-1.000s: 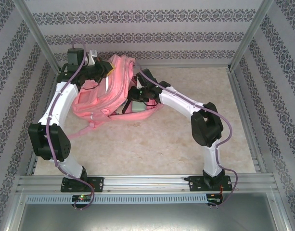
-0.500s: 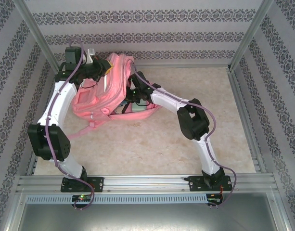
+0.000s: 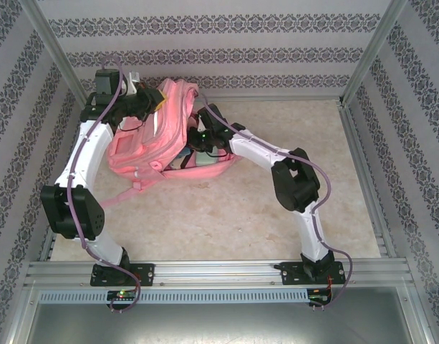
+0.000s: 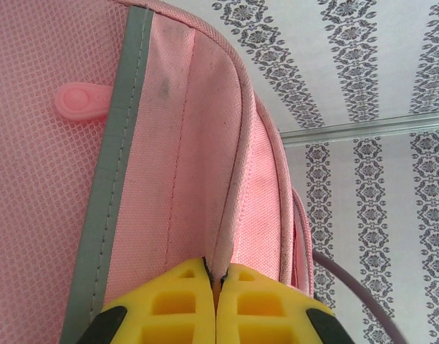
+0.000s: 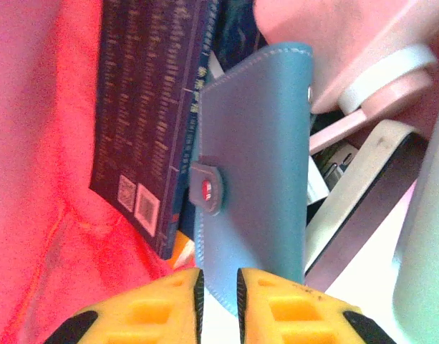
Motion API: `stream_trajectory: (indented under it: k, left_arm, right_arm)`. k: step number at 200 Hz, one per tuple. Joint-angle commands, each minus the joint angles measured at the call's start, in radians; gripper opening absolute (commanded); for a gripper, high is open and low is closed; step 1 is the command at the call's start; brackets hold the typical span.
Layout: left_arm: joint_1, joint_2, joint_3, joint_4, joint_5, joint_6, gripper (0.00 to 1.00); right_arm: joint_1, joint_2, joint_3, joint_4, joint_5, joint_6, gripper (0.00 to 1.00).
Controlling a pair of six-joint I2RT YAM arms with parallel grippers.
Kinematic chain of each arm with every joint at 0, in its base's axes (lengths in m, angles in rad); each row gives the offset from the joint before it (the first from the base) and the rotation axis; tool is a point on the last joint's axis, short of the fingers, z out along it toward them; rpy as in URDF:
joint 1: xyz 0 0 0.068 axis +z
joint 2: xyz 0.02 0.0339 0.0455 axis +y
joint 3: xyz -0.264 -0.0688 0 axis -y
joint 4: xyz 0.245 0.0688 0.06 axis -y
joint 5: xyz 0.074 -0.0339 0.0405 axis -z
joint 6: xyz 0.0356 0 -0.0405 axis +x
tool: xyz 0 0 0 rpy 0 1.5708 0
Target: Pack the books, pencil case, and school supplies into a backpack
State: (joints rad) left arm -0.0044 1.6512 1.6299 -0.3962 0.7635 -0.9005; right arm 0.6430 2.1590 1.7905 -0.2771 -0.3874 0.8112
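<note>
Teal book [image 5: 255,158] inside backpack [image 3: 144,150], right pincer [image 3: 195,142] partly open.
Top: right arm drawn slightly back at bag mouth, far left of table [image 3: 276,236]. Left wrist: left pincer [image 4: 216,271] pinching backpack rim. Right wrist: narrowly parted astride teal book beside navy book [image 5: 147,107]; grip undeterminable.

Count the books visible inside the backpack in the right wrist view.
2: a dark navy book against the pink backpack fabric at left, and a teal book overlapping its right edge. Others may be hidden beneath.
</note>
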Motion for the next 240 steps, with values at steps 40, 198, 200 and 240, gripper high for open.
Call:
stream_trajectory:
  k: [40,198,200,240]
  left_arm:
    - [0.027,-0.098,0.020,0.142,0.052,-0.008,0.00]
    - [-0.189,-0.091,-0.237,-0.033,-0.123,0.283,0.00]
    - [-0.192,-0.090,-0.239,-0.035,-0.123,0.285,0.00]
    - [-0.200,-0.097,-0.254,-0.020,-0.118,0.286,0.00]
  right_arm:
    - [-0.023,-0.280,-0.166,-0.033,0.109,-0.106,0.32]
    - [-0.276,-0.875,-0.709,-0.029,0.241,-0.170,0.98]
    - [-0.280,-0.883,-0.714,-0.030,0.241,-0.169,0.98]
    - [-0.343,-0.881,-0.745,-0.040,0.182,-0.182,0.98]
